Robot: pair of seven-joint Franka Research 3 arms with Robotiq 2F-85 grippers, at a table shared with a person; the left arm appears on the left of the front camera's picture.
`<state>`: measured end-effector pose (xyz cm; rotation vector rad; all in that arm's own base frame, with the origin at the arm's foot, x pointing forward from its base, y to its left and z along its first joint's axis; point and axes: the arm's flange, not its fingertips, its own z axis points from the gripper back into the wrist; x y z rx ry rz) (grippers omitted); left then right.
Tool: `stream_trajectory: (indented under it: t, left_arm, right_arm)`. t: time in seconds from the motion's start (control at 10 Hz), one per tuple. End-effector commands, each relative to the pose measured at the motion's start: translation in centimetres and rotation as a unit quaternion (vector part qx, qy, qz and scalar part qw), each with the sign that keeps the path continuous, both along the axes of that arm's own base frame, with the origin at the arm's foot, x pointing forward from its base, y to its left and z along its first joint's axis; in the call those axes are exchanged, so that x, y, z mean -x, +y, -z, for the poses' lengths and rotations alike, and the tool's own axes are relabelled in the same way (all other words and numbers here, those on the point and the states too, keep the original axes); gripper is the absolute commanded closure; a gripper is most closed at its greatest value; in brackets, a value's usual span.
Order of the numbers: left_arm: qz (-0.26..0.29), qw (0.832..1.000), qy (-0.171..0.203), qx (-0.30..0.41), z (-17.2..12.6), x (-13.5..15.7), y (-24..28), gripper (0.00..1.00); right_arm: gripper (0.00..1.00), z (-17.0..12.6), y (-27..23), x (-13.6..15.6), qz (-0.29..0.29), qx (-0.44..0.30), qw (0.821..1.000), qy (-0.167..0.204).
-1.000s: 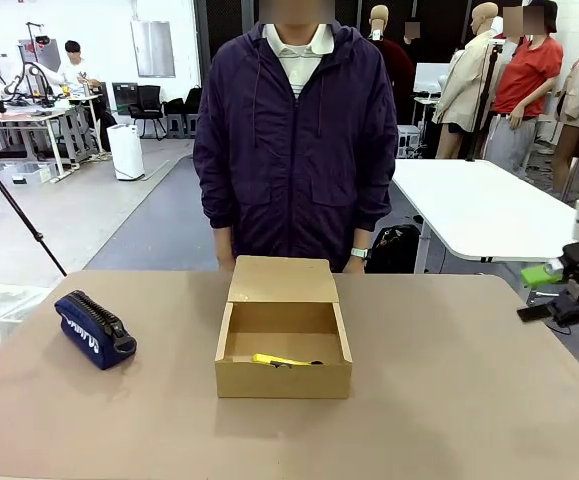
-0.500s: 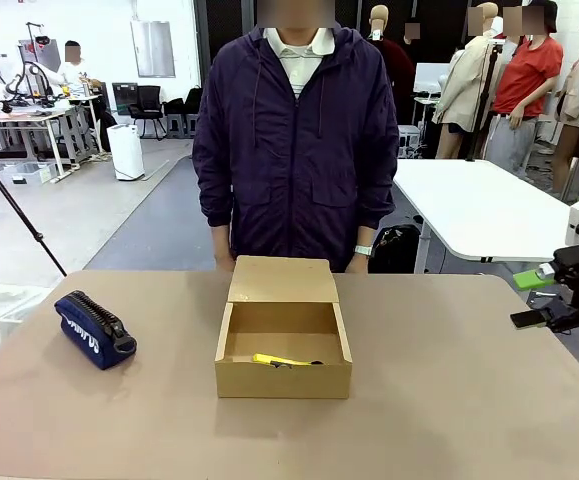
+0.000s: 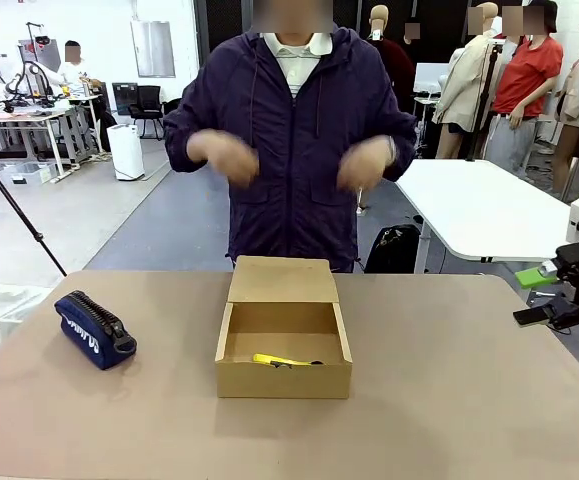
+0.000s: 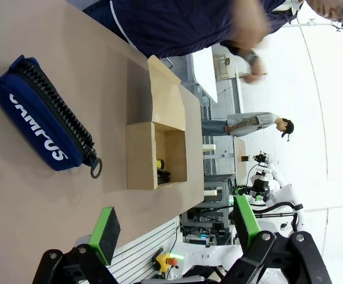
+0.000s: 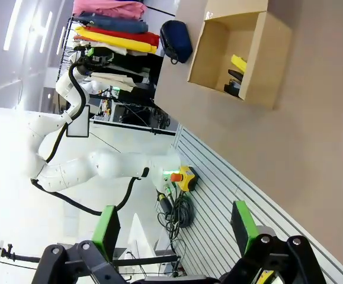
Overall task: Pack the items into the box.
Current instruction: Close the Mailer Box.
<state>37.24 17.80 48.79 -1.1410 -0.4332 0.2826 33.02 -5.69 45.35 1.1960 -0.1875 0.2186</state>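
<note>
Tan cardboard box [image 3: 283, 380] — flap up — holds slim yellow knife [image 3: 272, 359]; left gripper [image 4: 176, 225], right gripper [image 5: 175, 227] (green pads) gape empty.

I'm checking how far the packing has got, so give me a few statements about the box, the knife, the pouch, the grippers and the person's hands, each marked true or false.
1. The box has its lid open. True.
2. The knife lies on the table beside the box. False: it lies inside the box.
3. The pouch is packed in the box. False: it lies on the table, apart from the box.
4. The left gripper and right gripper are both open. True.
5. The person's hands rest on the box. False: both are raised at chest height, well above it.
</note>
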Motion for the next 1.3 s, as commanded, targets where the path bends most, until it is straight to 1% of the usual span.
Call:
stream_trajectory:
  t: [0.0,1.0,1.1,1.2]
  left_arm:
    - [0.008,1.0,-0.005,-0.003,-0.1,0.2,0.1,0.0]
    - [0.008,1.0,-0.005,-0.003,-0.1,0.2,0.1,0.0]
    - [0.0,1.0,0.0,0.0,0.0,0.0,0.0,0.0]
    - [0.039,0.999,0.025,-0.028,-0.7,-2.6,-3.0,0.0]
  right_arm:
    - [0.0,-0.3,-0.3,0.0,-0.008,0.0,1.0,-0.005]
    - [0.0,-0.3,-0.3,0.0,-0.008,0.0,1.0,-0.005]
    - [0.0,0.0,0.0,0.0,0.0,0.0,1.0,0.0]
    - [0.0,-0.3,3.0,-3.2,0.017,0.03,0.999,-0.003]
